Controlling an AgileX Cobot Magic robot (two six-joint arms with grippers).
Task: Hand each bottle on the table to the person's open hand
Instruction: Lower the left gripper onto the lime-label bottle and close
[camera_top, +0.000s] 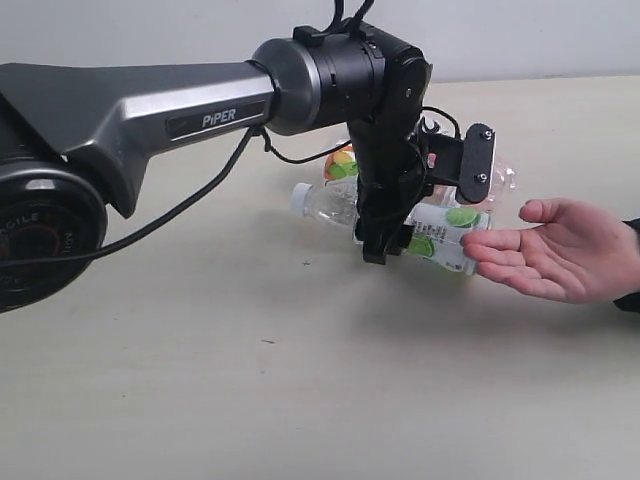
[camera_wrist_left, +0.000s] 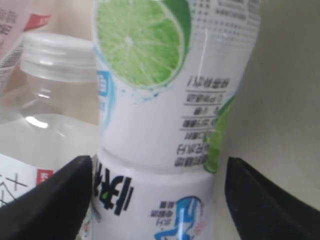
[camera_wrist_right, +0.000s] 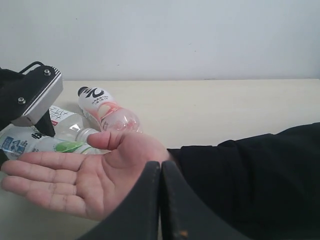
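Nearly there: lime-label bottle (camera_top: 450, 232) at the open hand (camera_top: 545, 250)

My left gripper (camera_top: 385, 240) clamps it just beside the hand's fingertips. Next, I judge: carry it over the palm, then let go. My right gripper (camera_wrist_right: 160, 200) is closed, empty, near that hand.

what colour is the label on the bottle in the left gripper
White, with a green lime slice; the bottle shows best in the left wrist view.
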